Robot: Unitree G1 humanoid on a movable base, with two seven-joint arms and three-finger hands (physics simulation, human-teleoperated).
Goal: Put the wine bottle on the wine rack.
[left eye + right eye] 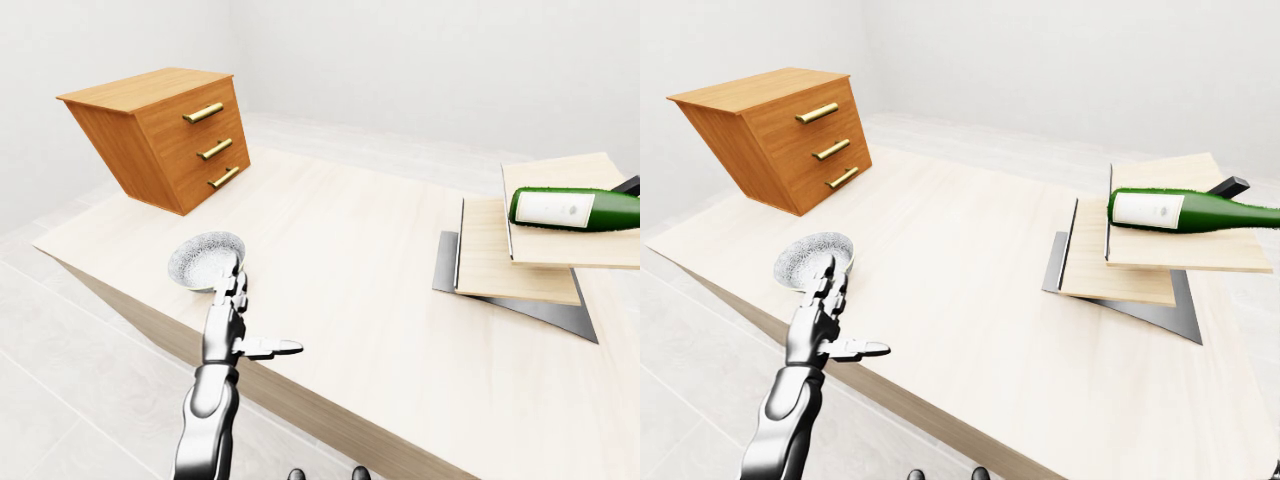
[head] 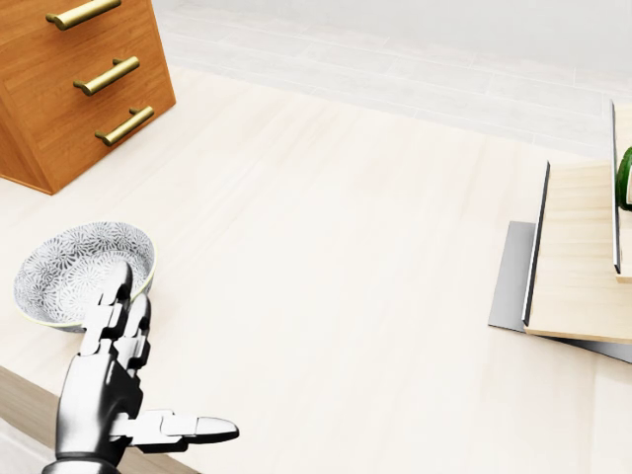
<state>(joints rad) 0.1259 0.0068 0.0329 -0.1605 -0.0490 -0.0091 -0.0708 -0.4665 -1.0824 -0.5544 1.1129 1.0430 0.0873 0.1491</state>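
Fingers on the shiny metal left hand [image 2: 117, 380] are spread flat, thumb out, holding nothing, near the table [image 1: 340, 270] edge. Just past it sits a round patterned bowl [image 2: 84, 269]. Farther off stands a wooden drawer box [image 1: 160, 135]. At far right, the green glass bottle [image 1: 1190, 210] lies sideways on the wood-and-metal rack [image 1: 1130, 270], likely so it stays put.

Wine bottle [image 1: 1190, 209] neck cut off at right edge; right hand out of view.

A bare, home-like room, rendered in simulation: white walls and pale tiled floor. A light wooden table [image 1: 330, 260] carries a small drawer chest [image 1: 160, 135], a patterned bowl [image 1: 205, 260] and a stepped wine rack [image 1: 1140, 250].
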